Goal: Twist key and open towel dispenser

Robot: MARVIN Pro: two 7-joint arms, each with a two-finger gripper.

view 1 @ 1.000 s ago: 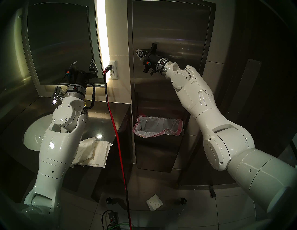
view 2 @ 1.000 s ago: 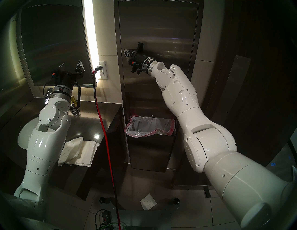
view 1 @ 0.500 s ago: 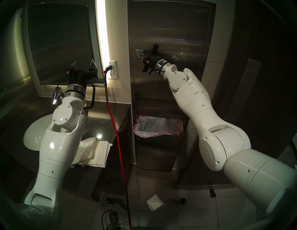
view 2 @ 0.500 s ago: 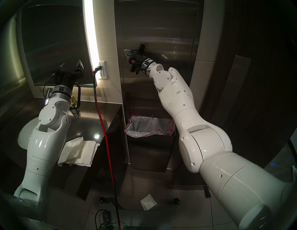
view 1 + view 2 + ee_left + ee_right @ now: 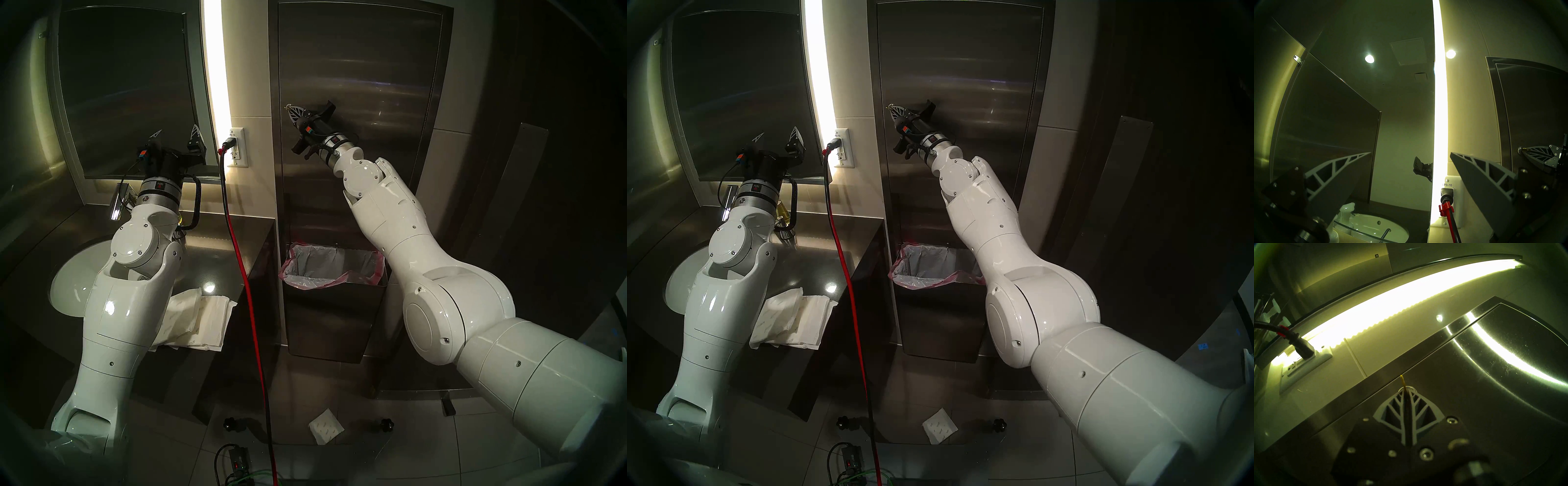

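Key [image 5: 1402, 380]: a thin yellowish tab pinched between the closed jaws of the right gripper [image 5: 1407, 392], its tip poking out past the fingertips, right at the small round lock [image 5: 1519, 150] on the towel dispenser [image 5: 359, 68] door (left edge, mid-height). Well off to that gripper's left, the left gripper [image 5: 1410, 155] hangs with jaws wide apart, holding nothing, facing the mirror [image 5: 129, 85].

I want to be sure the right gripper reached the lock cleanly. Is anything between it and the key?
Nothing visible: the right gripper is shut on the key at the towel dispenser lock.
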